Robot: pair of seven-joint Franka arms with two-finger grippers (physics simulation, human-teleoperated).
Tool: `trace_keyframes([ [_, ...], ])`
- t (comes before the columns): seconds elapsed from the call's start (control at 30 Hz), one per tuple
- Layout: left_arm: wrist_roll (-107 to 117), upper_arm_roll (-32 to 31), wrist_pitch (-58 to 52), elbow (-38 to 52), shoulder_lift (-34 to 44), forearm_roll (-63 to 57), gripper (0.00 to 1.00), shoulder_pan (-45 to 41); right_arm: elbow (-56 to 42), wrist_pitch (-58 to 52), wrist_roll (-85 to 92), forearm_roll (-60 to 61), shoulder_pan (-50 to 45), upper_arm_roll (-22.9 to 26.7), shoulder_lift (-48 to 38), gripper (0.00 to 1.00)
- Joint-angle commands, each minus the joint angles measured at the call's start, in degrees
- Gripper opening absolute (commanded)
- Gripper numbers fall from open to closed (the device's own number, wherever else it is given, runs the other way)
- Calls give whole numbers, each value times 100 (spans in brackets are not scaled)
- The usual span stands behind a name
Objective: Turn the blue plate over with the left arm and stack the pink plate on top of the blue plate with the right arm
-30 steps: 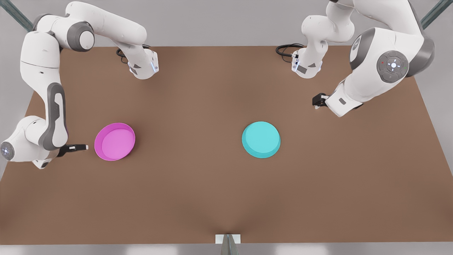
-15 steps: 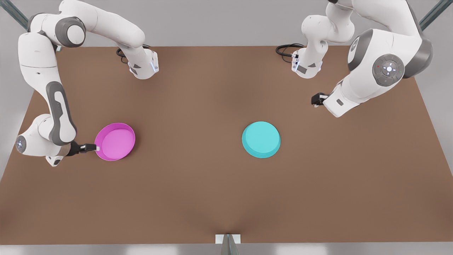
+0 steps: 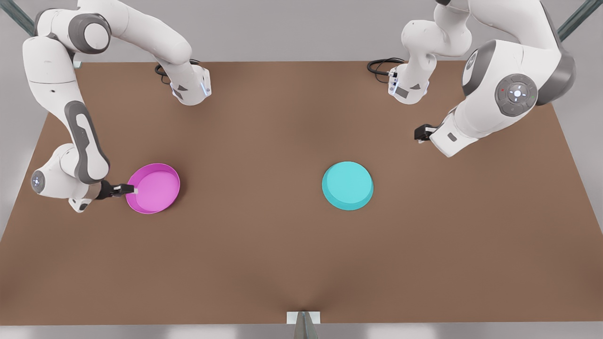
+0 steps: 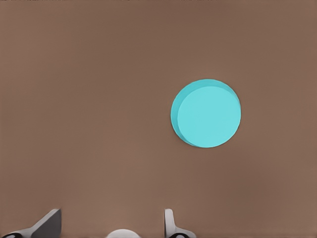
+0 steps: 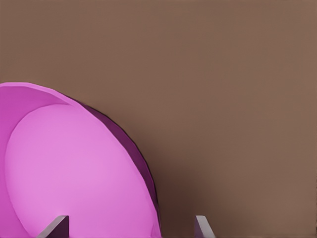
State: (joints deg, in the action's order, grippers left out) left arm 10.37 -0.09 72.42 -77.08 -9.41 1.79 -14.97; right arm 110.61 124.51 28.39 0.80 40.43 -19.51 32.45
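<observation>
Pink plate (image 3: 153, 188) rim straddled by released right claw (image 3: 134, 190), left claw (image 3: 418, 134) released, well apart from blue plate (image 3: 347, 185).

The right gripper (image 3: 133, 190), at the table's edge on the front view's left, has slid sideways toward the pink plate (image 3: 153, 188); a second ago it sat clear of the dish, and now its tip reaches over the plate's rim, one finger (image 5: 55, 227) above the plate's inside and the other outside the rim. Its arm has swung in with it. The left gripper (image 3: 419, 135) has stayed essentially where it was
</observation>
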Motion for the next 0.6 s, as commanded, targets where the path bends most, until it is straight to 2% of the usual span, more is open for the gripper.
trace_keyframes([
  [0.0,0,0,-9,0,0,-3,100,3,31,20,9,-10,0,0,-10,94],
  [0.2,-26,-26,-123,26,0,23,100,20,110,99,0,-72,-9,0,7,93],
  [0.23,-18,-70,-316,62,18,49,100,-15,110,126,-9,-72,-18,-9,25,87],
  [0.3,-9,-202,-623,62,62,58,100,-15,110,126,-18,-72,-18,0,33,69],
  [0.37,0,-194,-642,122,44,32,100,3,110,108,-18,-80,-9,0,33,61],
  [0.4,-17,-132,-642,299,27,32,100,38,110,108,-18,-80,0,0,33,53],
  [0.47,-9,-106,-598,299,-17,14,100,47,110,117,-18,-89,0,0,42,47],
  [0.57,-9,-97,-598,299,-17,14,100,73,110,135,-35,-89,-9,0,51,47],
])
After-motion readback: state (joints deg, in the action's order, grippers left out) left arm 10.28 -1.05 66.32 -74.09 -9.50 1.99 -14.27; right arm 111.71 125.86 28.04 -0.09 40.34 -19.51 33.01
